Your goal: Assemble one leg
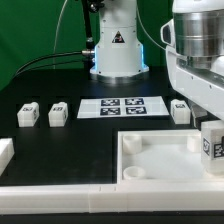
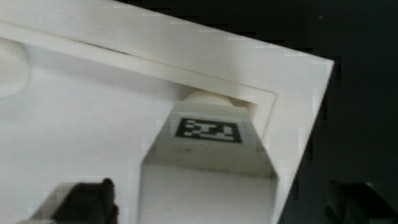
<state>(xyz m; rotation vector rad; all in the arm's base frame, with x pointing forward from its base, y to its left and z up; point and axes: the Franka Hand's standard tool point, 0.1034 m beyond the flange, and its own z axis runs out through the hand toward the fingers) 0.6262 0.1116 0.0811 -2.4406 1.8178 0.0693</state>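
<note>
My gripper (image 1: 209, 126) is at the exterior view's right, open round a leg (image 1: 212, 142), a small white block with a square tag. The leg stands upright at the right far corner of the large white panel (image 1: 160, 165). In the wrist view the leg (image 2: 210, 130) runs between my dark fingers (image 2: 93, 200), with my gripper (image 2: 222, 195) open round it. Its tagged end points at the recessed corner of the panel (image 2: 107, 90). The leg touches the panel. Three more legs lie on the table (image 1: 28, 114), (image 1: 58, 114), (image 1: 181, 112).
The marker board (image 1: 122, 106) lies flat in the middle behind the panel. The robot base (image 1: 116, 50) stands at the back. A white rail (image 1: 60, 195) runs along the front edge, with a white block (image 1: 5, 155) at the left.
</note>
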